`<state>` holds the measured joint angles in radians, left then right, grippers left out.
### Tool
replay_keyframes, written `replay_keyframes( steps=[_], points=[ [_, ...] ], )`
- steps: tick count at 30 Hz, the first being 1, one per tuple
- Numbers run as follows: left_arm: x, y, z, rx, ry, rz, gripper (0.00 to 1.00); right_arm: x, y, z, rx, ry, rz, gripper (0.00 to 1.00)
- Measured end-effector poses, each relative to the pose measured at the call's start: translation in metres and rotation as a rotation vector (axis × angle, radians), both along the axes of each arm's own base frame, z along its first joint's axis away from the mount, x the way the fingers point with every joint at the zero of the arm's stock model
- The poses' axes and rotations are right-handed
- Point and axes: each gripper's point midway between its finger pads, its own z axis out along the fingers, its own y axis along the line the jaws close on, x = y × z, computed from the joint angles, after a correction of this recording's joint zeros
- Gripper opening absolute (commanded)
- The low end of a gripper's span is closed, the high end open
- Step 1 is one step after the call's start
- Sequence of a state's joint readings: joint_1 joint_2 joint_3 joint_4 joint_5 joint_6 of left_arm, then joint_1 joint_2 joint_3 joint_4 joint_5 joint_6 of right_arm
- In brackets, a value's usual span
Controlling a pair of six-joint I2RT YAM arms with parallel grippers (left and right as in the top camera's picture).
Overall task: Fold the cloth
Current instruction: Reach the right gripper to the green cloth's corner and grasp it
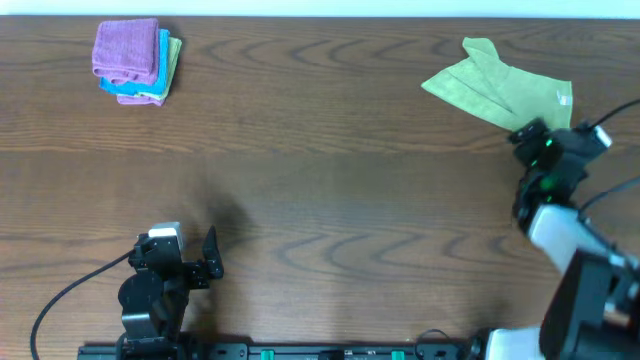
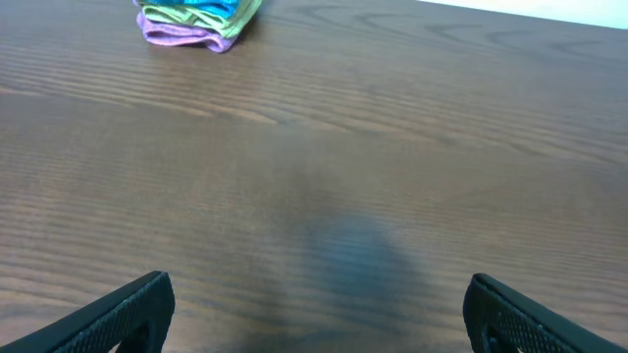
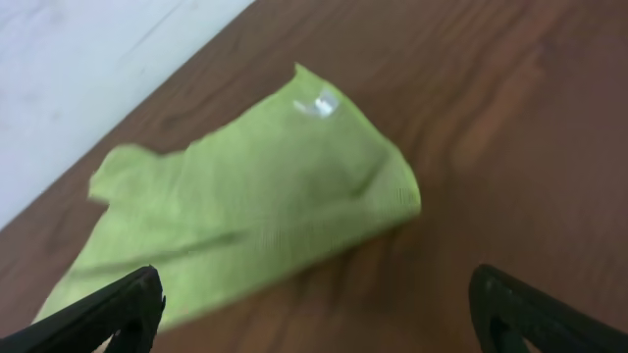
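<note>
Folding has not yet begun, as far as the pictures show. The green cloth (image 1: pixel 497 85) lies loose and rumpled at the far right of the wood-grain table (image 1: pixel 330 150), close to the back edge, with one corner pointing away and a small pale label (image 3: pixel 316 103) near another. It is neither spread flat nor squared up. The right wrist view is blurred, so the raised ridge near the cloth's near edge may be a chance overlap rather than a crease.

The right gripper (image 3: pixel 314 299) hovers just short of the cloth with its jaws spread wide and nothing between them. The left gripper (image 2: pixel 319 294) sits well apart at the near left, jaws likewise wide and empty over bare wood.

By my judgement the whole job remains: grasp an edge, lay the cloth flat, bring one side over the other, and press it neat.

A stack of folded cloths (image 1: pixel 135 60) (purple on top, blue and green beneath) rests at the far left corner, well away from both arms.

The tabletop is dark brown with a streaky grain and slight glare, otherwise bare. Beyond its back edge runs a plain white wall (image 3: pixel 78 59).
</note>
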<state>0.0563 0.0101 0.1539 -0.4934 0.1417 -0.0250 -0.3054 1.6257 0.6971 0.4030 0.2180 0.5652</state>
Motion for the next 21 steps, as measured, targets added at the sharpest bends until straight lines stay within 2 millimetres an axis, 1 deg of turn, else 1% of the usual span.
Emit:
replay_keyframes(
  steps=[2, 6, 10, 13, 15, 19, 21],
  points=[
    [0.0, 0.0, 0.0, 0.0, -0.001, 0.0, 0.95, 0.015, -0.016, -0.006, 0.021, 0.01, -0.008, 0.99],
    [0.0, 0.0, 0.0, 0.0, 0.0, 0.0, 0.95, 0.038, -0.043, -0.014, 0.05, 0.024, -0.023, 0.99],
    [0.0, 0.0, 0.0, 0.0, 0.0, 0.0, 0.95, 0.059, -0.063, -0.019, 0.081, 0.039, -0.021, 0.99],
    [0.0, 0.0, 0.0, 0.0, 0.0, 0.0, 0.95, 0.07, -0.072, -0.021, 0.091, 0.04, -0.013, 0.99],
    [0.0, 0.0, 0.0, 0.0, 0.0, 0.0, 0.96, 0.075, -0.076, -0.027, 0.092, 0.05, 0.001, 0.99],
    [0.0, 0.0, 0.0, 0.0, 0.0, 0.0, 0.95, 0.076, -0.077, -0.042, 0.106, 0.076, 0.028, 0.99],
    [0.0, 0.0, 0.0, 0.0, 0.0, 0.0, 0.95, 0.076, -0.074, -0.053, 0.121, 0.093, 0.048, 0.99]
  ],
)
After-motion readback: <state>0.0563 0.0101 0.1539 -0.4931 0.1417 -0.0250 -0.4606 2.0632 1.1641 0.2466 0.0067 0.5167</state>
